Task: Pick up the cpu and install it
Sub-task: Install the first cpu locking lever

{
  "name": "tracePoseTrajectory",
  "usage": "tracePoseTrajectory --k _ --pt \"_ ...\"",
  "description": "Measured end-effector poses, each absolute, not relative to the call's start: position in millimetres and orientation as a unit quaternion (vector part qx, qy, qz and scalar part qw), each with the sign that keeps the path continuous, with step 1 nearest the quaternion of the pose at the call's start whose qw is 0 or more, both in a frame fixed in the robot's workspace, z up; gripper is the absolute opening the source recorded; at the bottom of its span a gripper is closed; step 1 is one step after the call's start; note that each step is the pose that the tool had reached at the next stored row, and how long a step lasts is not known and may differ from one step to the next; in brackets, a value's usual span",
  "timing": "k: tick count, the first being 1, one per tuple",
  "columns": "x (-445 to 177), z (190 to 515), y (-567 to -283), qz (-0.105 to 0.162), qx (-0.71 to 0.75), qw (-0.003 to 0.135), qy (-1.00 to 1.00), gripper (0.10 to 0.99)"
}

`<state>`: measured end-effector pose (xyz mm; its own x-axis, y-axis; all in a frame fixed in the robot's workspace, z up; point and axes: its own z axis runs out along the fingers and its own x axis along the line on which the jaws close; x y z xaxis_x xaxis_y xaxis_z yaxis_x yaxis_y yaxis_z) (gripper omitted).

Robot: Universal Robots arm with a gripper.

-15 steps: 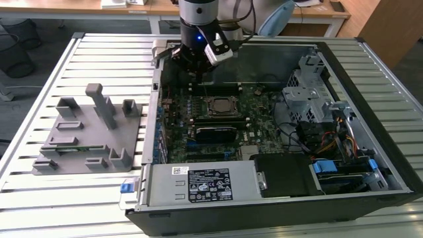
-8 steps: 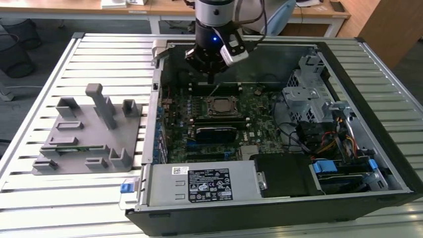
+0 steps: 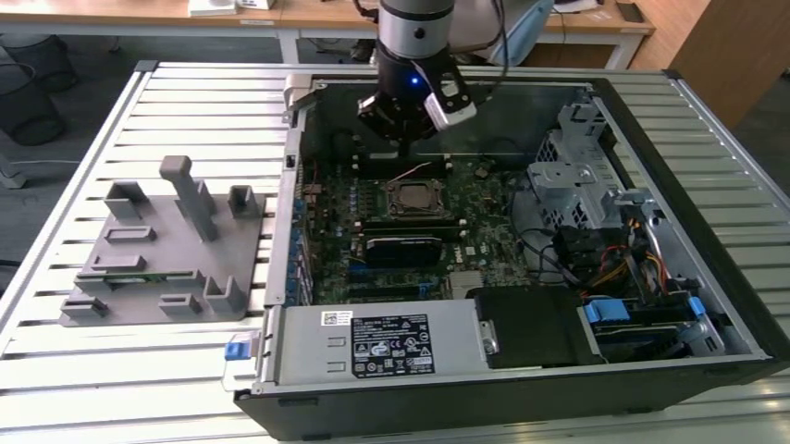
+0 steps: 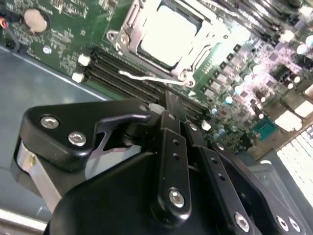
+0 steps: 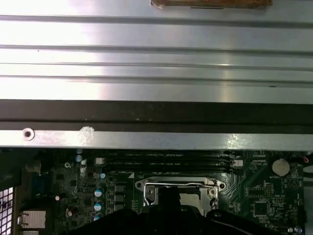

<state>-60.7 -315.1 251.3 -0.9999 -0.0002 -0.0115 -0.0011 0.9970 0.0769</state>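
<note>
Fingers of gripper (image 4: 168,105) seen pressed together, nothing pinched. Cpu (image 4: 168,30) seated in socket (image 3: 415,198) on motherboard (image 3: 475,208), retention frame open around it. Judged: chip to be checked flat, corners aligned, before socket lever (image 4: 146,78) is pressed down.

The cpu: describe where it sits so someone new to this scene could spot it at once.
Start at the open computer case on the slatted table, then the green motherboard inside it. Below the gripper, the cpu lies in a metal-framed socket. It is the pale, flat square, unlike the black memory slots beside it.
</note>
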Motion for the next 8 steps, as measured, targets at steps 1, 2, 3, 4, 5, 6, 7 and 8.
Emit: tracePoseTrajectory --k 1,2,3,4,5,6,7,8 --pt "-59.6 249.7 -315.3 0.038 0.0 0.006 0.999 0.106" --pt "-58.2 247.9 -315.3 0.038 0.001 0.006 0.999 0.106" --pt "-56.3 246.1 -315.3 0.038 0.002 0.006 0.999 0.106" --pt "-55.1 244.7 -315.3 0.038 0.002 0.006 0.999 0.106" --pt "-53.2 243.1 -315.2 0.038 0.002 0.006 0.999 0.106" --pt "-51.3 241.3 -314.7 0.038 0.002 0.006 0.999 0.106" --pt "-50.4 239.5 -314.0 0.037 0.002 0.006 0.999 0.106" --pt "-50.0 237.8 -313.1 0.037 0.002 0.006 0.999 0.106"
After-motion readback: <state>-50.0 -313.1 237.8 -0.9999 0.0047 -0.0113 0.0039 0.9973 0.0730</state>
